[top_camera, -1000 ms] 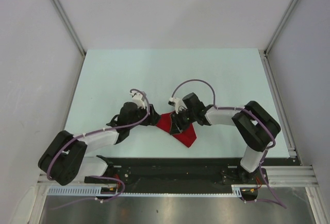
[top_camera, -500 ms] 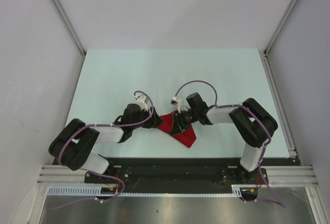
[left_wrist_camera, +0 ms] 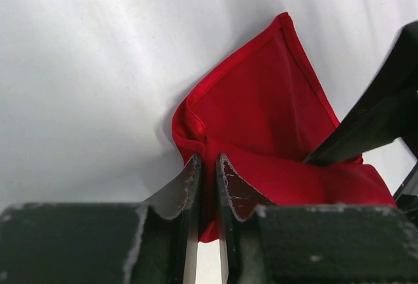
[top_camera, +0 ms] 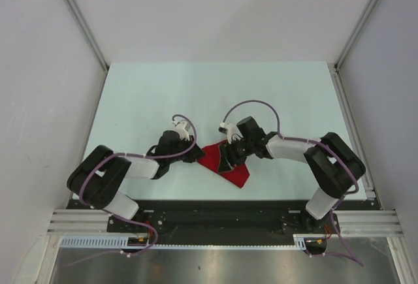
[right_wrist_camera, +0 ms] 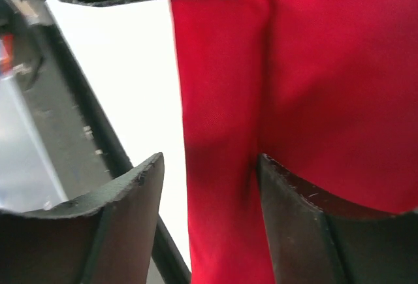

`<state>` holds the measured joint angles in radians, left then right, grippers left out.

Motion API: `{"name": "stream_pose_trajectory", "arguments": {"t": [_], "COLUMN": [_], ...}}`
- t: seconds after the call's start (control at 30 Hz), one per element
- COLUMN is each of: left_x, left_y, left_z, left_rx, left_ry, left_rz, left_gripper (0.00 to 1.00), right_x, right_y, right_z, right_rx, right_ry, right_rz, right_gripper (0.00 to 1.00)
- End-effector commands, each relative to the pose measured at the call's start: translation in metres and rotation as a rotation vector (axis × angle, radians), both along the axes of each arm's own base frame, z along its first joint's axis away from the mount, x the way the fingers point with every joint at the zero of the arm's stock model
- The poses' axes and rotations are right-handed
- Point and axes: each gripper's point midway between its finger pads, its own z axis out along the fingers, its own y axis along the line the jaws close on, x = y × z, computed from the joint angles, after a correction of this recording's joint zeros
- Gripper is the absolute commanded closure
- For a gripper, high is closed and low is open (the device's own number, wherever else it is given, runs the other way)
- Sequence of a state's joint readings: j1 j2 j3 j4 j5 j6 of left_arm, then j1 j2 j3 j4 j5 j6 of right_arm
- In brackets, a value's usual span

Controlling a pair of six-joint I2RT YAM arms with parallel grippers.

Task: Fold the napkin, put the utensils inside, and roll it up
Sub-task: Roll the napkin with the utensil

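The red napkin lies bunched and partly folded on the table near the arm bases. My left gripper is at its left end. In the left wrist view the left gripper is shut on a fold of the napkin. My right gripper hovers over the cloth's middle. In the right wrist view the right gripper stands open, with a ridge of the napkin running between its fingers, the right one pressing the cloth. The utensils are out of view.
The pale green table stretches behind the arms, walled by white panels. A black rail runs along the near edge just below the napkin. The two grippers are close together; a right finger shows in the left wrist view.
My left gripper has closed on the napkin's left end. My right gripper has opened its jaws over the cloth. Both arms have shifted slightly.
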<state>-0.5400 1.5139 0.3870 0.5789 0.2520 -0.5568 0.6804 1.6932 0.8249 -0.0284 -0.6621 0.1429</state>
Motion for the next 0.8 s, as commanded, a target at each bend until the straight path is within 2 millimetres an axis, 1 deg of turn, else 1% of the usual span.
{"name": "stream_pose_trajectory", "arguments": {"t": [0.0, 0.03, 0.07, 0.1, 0.13, 0.17, 0.2, 0.23, 0.27, 0.3, 0.33, 0.4, 0.6, 0.63, 0.77], "left_x": [0.005, 0.005, 0.006, 0.005, 0.005, 0.005, 0.005, 0.004, 0.004, 0.004, 0.003, 0.002, 0.004, 0.004, 0.005], "left_y": [-0.009, -0.01, -0.011, -0.012, -0.012, -0.013, -0.013, -0.013, -0.012, -0.013, -0.013, -0.012, -0.015, -0.014, -0.015], "left_z": [0.011, 0.011, 0.01, 0.01, 0.01, 0.008, 0.007, 0.006, 0.005, 0.006, 0.006, 0.006, 0.012, 0.011, 0.014], "left_rx": [-0.013, -0.015, -0.011, -0.012, -0.011, -0.004, 0.001, 0.006, 0.011, 0.011, 0.011, 0.016, 0.02, 0.022, 0.021], "left_ry": [-0.006, -0.001, 0.007, 0.014, 0.019, 0.031, 0.041, 0.05, 0.063, 0.065, 0.069, 0.079, 0.09, 0.092, 0.091], "left_rz": [-0.043, -0.047, -0.05, -0.054, -0.055, -0.059, -0.06, -0.062, -0.063, -0.064, -0.064, -0.062, -0.07, -0.071, -0.072], "left_gripper": [0.83, 0.83, 0.83, 0.84, 0.84, 0.85, 0.85, 0.85, 0.85, 0.85, 0.85, 0.85, 0.85, 0.85, 0.85], "right_x": [0.024, 0.036, 0.03, 0.031, 0.038, 0.037, 0.027, 0.032, 0.03, 0.02, 0.023, 0.019, 0.011, 0.011, 0.011], "right_y": [-0.013, -0.018, -0.012, -0.011, -0.014, -0.012, -0.004, -0.005, -0.003, 0.005, 0.006, 0.012, 0.025, 0.026, 0.027], "right_z": [0.041, 0.047, 0.051, 0.056, 0.061, 0.061, 0.063, 0.064, 0.063, 0.062, 0.059, 0.055, 0.031, 0.027, 0.013], "right_rx": [-0.137, -0.187, -0.202, -0.218, -0.261, -0.277, -0.287, -0.318, -0.337, -0.34, -0.362, -0.377, -0.42, -0.426, -0.442], "right_ry": [-0.225, -0.305, -0.356, -0.402, -0.484, -0.521, -0.562, -0.616, -0.656, -0.684, -0.715, -0.756, -0.796, -0.794, -0.782], "right_rz": [-0.11, -0.152, -0.133, -0.136, -0.164, -0.16, -0.132, -0.164, -0.143, -0.109, -0.12, -0.098, -0.025, -0.017, 0.003], "right_gripper": [0.35, 0.34, 0.34, 0.34, 0.34, 0.33, 0.34, 0.33, 0.34, 0.34, 0.34, 0.35, 0.4, 0.42, 0.46]}}
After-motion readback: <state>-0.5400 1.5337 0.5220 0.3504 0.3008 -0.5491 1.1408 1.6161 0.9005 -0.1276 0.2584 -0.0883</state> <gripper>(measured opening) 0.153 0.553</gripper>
